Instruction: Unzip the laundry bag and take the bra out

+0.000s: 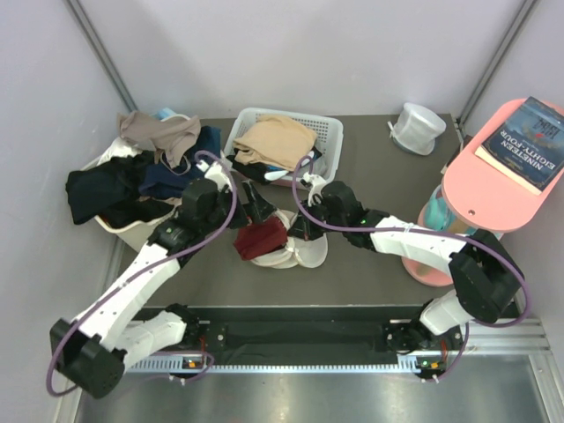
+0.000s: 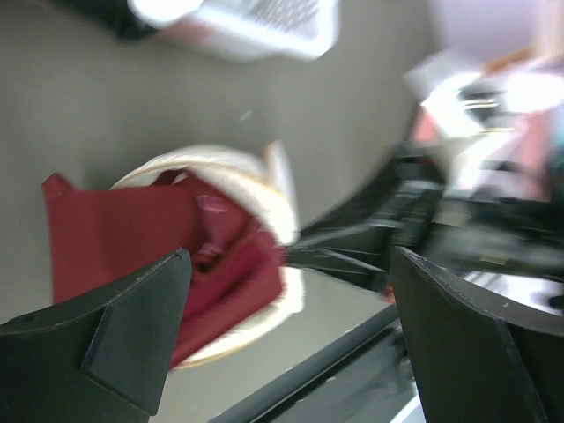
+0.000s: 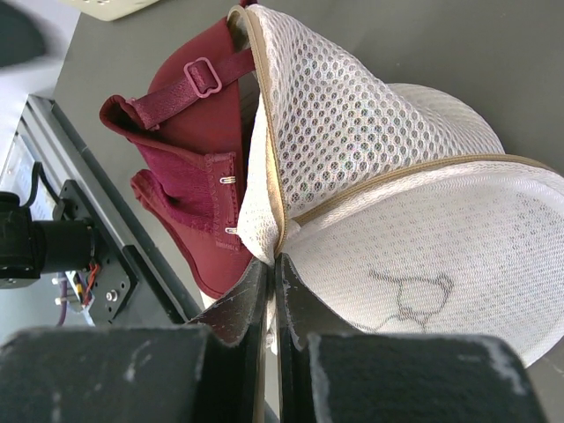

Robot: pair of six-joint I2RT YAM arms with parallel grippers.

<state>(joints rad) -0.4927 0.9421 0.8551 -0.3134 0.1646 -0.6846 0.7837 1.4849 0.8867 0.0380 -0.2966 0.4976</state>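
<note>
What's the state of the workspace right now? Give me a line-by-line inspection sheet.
Surface: dark grey table, crowded toward its far side.
Job's things: laundry bag unzipped, lying mid-table; dark red bra partly out of its opening.
Clutter: white basket holding a beige garment; pile of clothes at far left; greyish pouch at far right.
Grippers: left gripper open over the bra; right gripper shut on the bag's mesh edge.
Cables: purple cables loop off both arms.
Surroundings: pink stand at right, with a book on top.
</note>
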